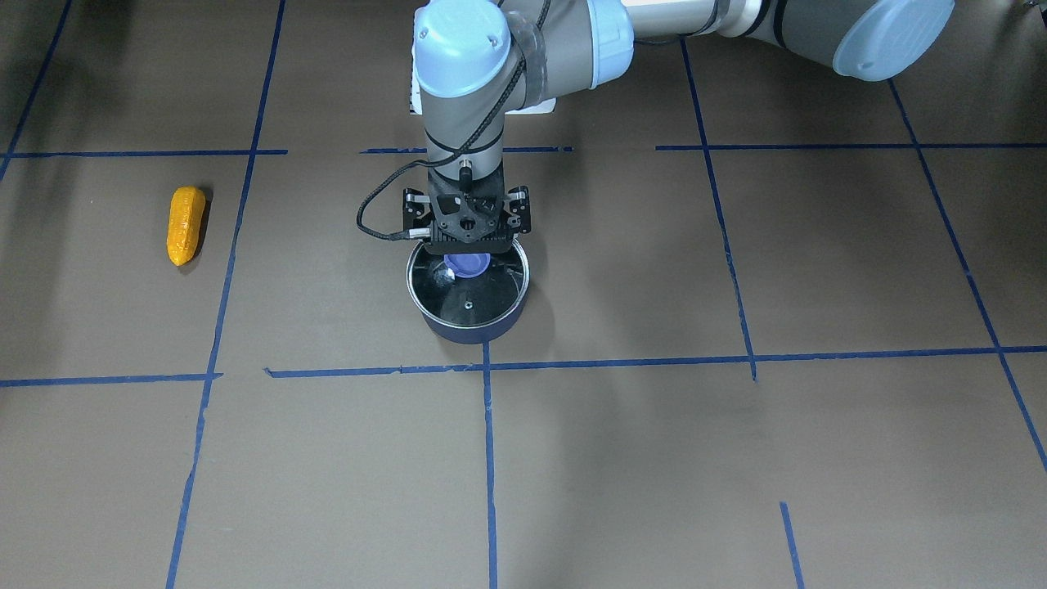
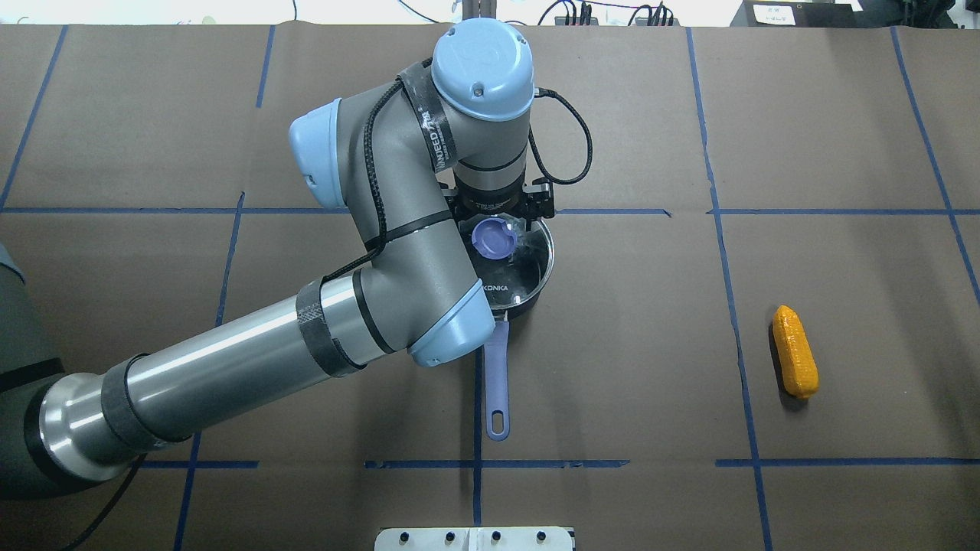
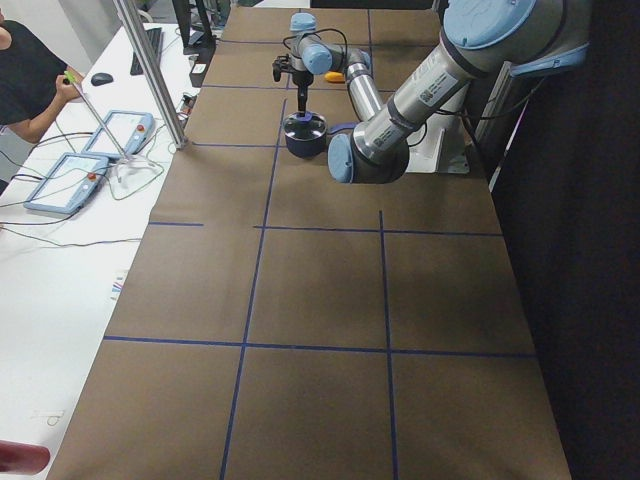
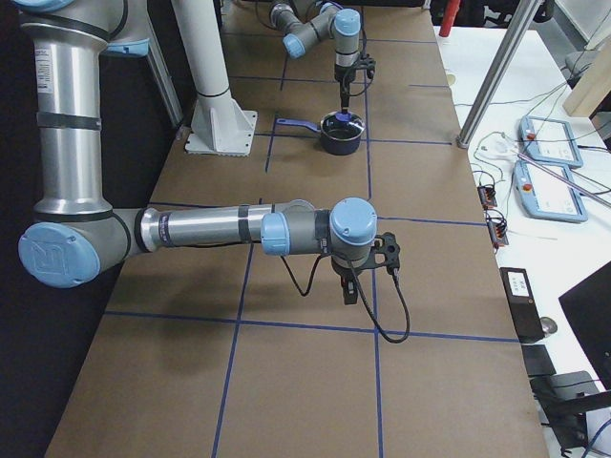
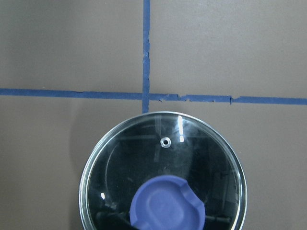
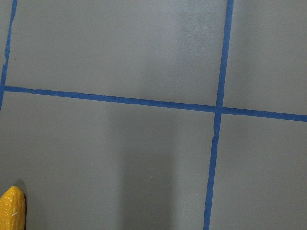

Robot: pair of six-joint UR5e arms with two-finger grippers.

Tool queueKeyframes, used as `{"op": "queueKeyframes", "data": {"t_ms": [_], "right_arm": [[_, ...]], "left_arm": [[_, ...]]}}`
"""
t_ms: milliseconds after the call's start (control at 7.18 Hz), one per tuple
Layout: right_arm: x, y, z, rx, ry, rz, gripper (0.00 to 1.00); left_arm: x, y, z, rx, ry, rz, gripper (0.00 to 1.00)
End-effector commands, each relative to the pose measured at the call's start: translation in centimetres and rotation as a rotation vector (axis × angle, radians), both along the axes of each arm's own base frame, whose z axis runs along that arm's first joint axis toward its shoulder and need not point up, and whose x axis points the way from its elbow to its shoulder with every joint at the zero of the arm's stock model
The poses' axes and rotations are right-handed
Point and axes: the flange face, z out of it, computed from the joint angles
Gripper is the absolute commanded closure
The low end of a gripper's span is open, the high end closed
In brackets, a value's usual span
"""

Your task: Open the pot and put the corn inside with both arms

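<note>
Pot [image 1: 470, 331], small, round and dark blue, stands near the middle of the brown surface [image 1: 654, 458]. Its glass lid [image 1: 478, 298] is on, and through the glass the inside looks black. The lid's purple knob [image 1: 468, 264] lies directly beneath the left hand [image 1: 466, 237], which points straight down from the left arm [image 2: 253, 360]. Whether that hand is spread or closed on the knob cannot be told. Corn [image 1: 186, 225], an orange-yellow bumpy cob tapered at the ends, lies flat on the robot's right side, well apart from the pot and just beside a line of blue tape [image 1: 225, 270].

Blue tape divides the matte surface into large squares. A white pedestal [image 4: 215, 95] stands at the robot's edge. Along the far side runs a white bench with control pendants [image 4: 549, 138] and cables, where a person in black [image 3: 25, 80] is partly in view.

The overhead view shows the pot's long periwinkle handle [image 2: 498, 383], which points back toward the robot, and the lettering KONKA on the lid. The front view hides the handle behind the pot and arm. Only the view from the robot's right shows the right hand [image 4: 350, 291], which hangs low over bare surface on the outstretched right arm [image 4: 200, 229]. Its grip cannot be judged from there. The left wrist camera looks straight down on the lid and knob. The right wrist camera catches one tip of the corn in its lower left corner.
</note>
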Motion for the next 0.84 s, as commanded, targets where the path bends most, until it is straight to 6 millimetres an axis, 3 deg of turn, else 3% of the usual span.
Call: {"op": "queueKeyframes", "data": {"t_ms": [0, 696], "right_arm": [[0.0, -0.1, -0.1, 0.001, 0.0, 0.0, 0.0], [0.0, -0.1, 0.0, 0.0, 0.0, 0.0, 0.0]], "left_arm": [[1.2, -0.4, 1.1, -0.001, -0.003, 0.003, 0.0], [3.2, 1.1, 2.1, -0.021, -0.005, 0.015, 0.0]]}}
